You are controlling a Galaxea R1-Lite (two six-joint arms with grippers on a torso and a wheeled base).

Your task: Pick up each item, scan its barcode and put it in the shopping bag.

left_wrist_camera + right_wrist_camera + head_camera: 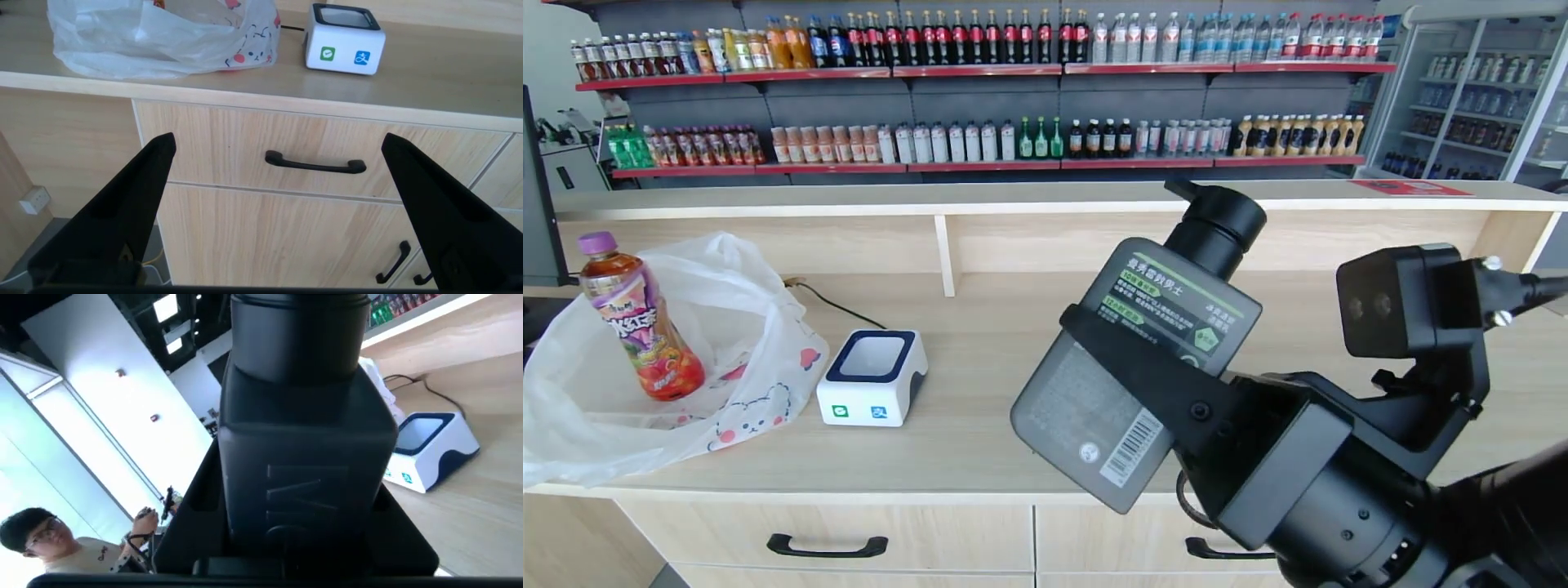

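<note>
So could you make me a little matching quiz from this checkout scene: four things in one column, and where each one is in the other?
Things:
1. drink bottle
2. dark pump bottle
3. white scanner
4. left fingers

Places:
A. clamped in the right fingers, above the counter
B. in the plastic bag
C. spread open, low in front of the drawers
D. on the counter beside the bag

Pairs: 1-B, 2-A, 3-D, 4-C

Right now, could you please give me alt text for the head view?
The right gripper holds a grey pump bottle tilted above a wooden counter. To its left sit a white scanner and a shopping bag holding a drink bottle.
</note>
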